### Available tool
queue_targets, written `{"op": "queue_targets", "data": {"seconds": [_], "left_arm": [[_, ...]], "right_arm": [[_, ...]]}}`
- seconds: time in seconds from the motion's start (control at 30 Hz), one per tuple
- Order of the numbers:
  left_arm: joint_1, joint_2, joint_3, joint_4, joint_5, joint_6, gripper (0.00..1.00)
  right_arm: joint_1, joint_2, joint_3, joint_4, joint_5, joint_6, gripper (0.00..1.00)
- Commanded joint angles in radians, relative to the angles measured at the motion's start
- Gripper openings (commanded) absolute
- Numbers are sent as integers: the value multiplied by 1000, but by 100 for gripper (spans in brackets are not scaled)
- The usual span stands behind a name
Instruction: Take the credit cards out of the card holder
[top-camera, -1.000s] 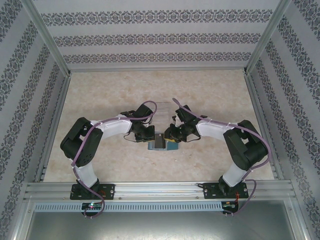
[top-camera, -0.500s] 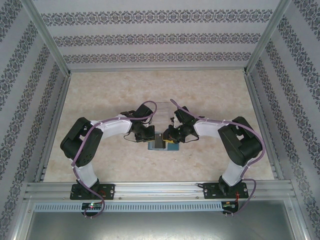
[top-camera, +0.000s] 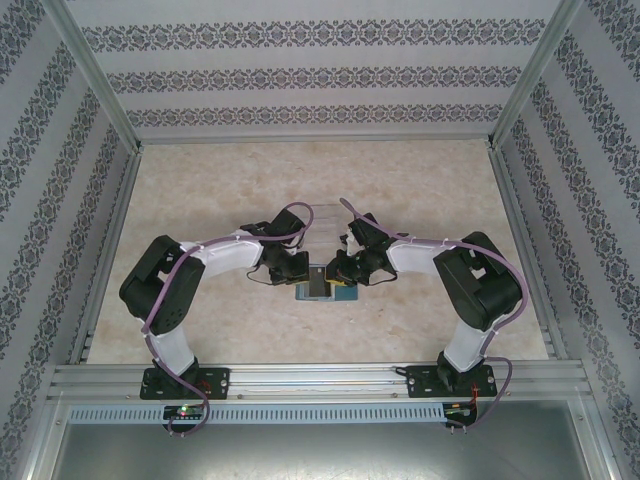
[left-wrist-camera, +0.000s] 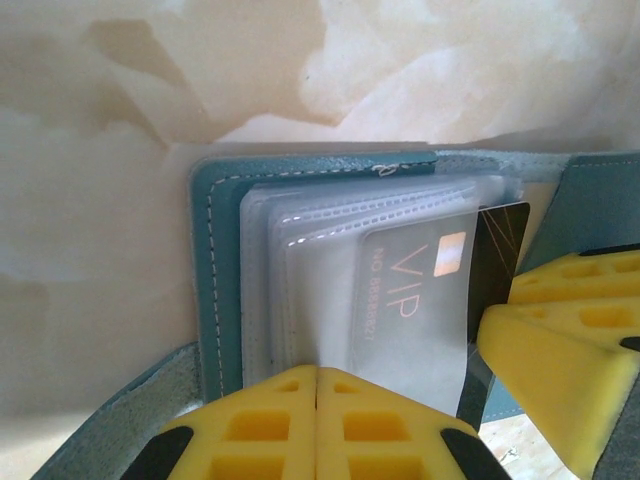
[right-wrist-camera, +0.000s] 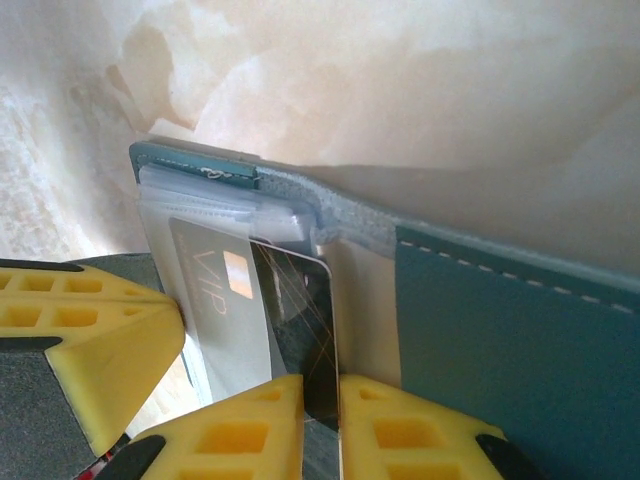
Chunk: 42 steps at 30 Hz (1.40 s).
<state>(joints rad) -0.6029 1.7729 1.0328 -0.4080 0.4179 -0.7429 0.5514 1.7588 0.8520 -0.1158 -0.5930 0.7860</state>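
Note:
The teal card holder (left-wrist-camera: 212, 260) lies open on the table, its clear sleeves fanned out. A black credit card (left-wrist-camera: 497, 260) with gold lines, marked VIP, sits partly in a sleeve, where it looks grey, and partly sticks out. My left gripper (left-wrist-camera: 317, 372) is shut, its tips at the near edge of the sleeves; a pinched sleeve cannot be made out. My right gripper (right-wrist-camera: 322, 385) is closing on the black credit card (right-wrist-camera: 300, 300), next to the holder's teal flap (right-wrist-camera: 500, 340). From above, both grippers (top-camera: 303, 275) (top-camera: 335, 272) meet over the holder (top-camera: 345, 294).
The beige marbled table (top-camera: 420, 190) stretches away behind the holder. Patterned walls and an aluminium frame (top-camera: 300, 380) enclose it. One yellow finger (left-wrist-camera: 560, 340) of the right gripper stands close beside the left gripper's tips.
The right jaws have narrowed onto the black card, and the right arm's elbow has shifted slightly left. The left arm and the holder have stayed put.

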Motion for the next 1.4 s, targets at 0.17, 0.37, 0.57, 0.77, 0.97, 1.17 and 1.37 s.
{"op": "queue_targets", "data": {"seconds": [0.17,0.37,0.57,0.77,0.97,1.17,1.37], "left_arm": [[-10,-23,-71,-51,-23,-29,6],[-10,-14,-64,-52,-22,-24,6],[-9,3,-48,-57,-16,-16,6],[-9,5,-35,-64,-18,-8,6],[-9,11,-30,-62,-15,-7,6],[-10,17,-25,-59,-10,-4,6],[-10,20,-22,-60,-7,1,6]], "right_arm": [[-6,28,19,-2,-8,-23,15],[-11,8,18,-51,27,-49,12],[-25,-44,-7,-75,58,-64,10],[-45,-101,-5,-160,101,-108,9],[-51,-144,24,-273,163,-157,8],[-51,-156,57,-357,228,-195,7],[-32,-144,74,-332,197,-174,7]]}}
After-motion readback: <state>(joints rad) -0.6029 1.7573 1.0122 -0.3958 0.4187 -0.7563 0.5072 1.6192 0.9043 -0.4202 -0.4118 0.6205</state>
